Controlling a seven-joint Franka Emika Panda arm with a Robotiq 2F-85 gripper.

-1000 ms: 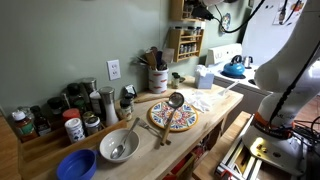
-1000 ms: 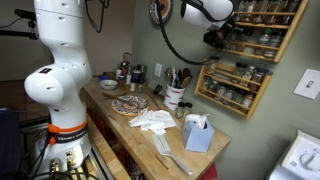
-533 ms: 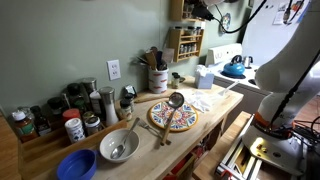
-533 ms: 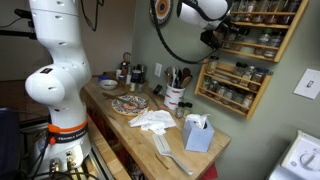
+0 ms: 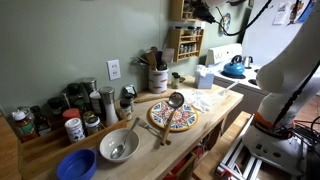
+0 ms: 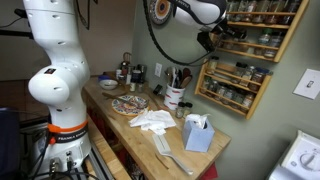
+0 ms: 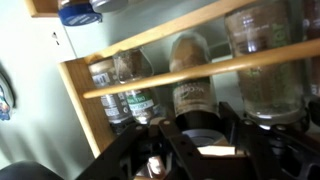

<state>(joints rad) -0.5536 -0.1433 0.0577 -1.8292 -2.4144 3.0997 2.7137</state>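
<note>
My gripper (image 7: 197, 135) is up at the wooden spice rack (image 6: 252, 50) on the wall, shut on a dark-labelled spice jar (image 7: 190, 100). The jar sits between the two black fingers (image 7: 150, 140), just behind a shelf rail (image 7: 120, 88). Other jars (image 7: 130, 85) stand in rows on the shelves to either side. In both exterior views the gripper (image 6: 211, 38) (image 5: 201, 12) hangs high above the counter at the rack's edge, and the held jar is too small to make out there.
Below, the wooden counter (image 5: 230, 98) holds a patterned plate (image 5: 172, 120) with a ladle, a white bowl (image 5: 118, 146), a blue bowl (image 5: 76, 165), white cloths (image 6: 152, 121), a tissue box (image 6: 197, 133) and a utensil crock (image 5: 157, 78). Bottles crowd one end (image 5: 70, 115).
The arm has shifted slightly away from the rack in an exterior view. The gripper stays shut on the jar.
</note>
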